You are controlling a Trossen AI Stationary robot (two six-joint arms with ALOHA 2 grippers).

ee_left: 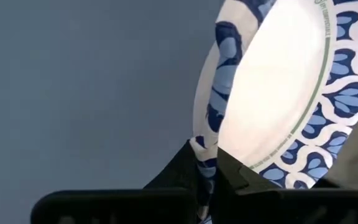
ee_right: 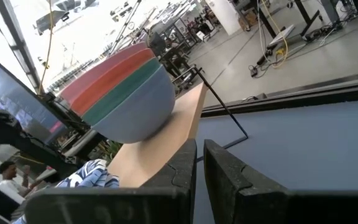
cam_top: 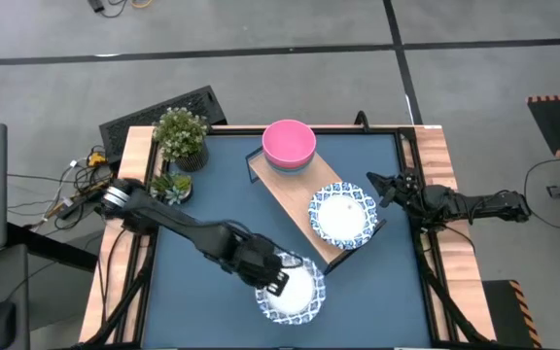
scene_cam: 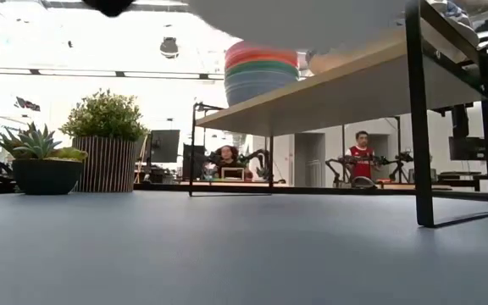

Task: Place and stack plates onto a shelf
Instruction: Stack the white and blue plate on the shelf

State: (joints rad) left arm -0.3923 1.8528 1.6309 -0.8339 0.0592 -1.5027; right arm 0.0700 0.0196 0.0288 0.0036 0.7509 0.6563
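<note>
My left gripper (cam_top: pixel 278 282) is shut on a white plate with a blue patterned rim (cam_top: pixel 293 290), over the table's near middle. In the low view the plate's white underside (scene_cam: pixel 295 17) shows at the top, above the table. A second, alike plate (cam_top: pixel 342 215) lies flat on the near end of the light wooden shelf (cam_top: pixel 290 194), which runs slantwise across the table. This plate also shows in the right wrist view (ee_right: pixel 89 176). My right gripper (cam_top: pixel 375 187) is slightly open and empty at the table's right edge, level with the shelf. My left gripper pinches the plate's patterned rim (ee_left: pixel 205 163) between its two fingers (ee_left: pixel 232 177), one on each face. The fingers come from the table's left, slanting down. The plate is lifted clear of the table and stretches away from the fingers.
A stack of plain bowls, pink on top (cam_top: pixel 289 144), stands on the shelf's far end. Two potted plants (cam_top: pixel 181 136) stand at the far left corner. The shelf's black legs (scene_cam: pixel 419 127) stand on the blue table top (cam_top: pixel 202 194). People sit in the room beyond.
</note>
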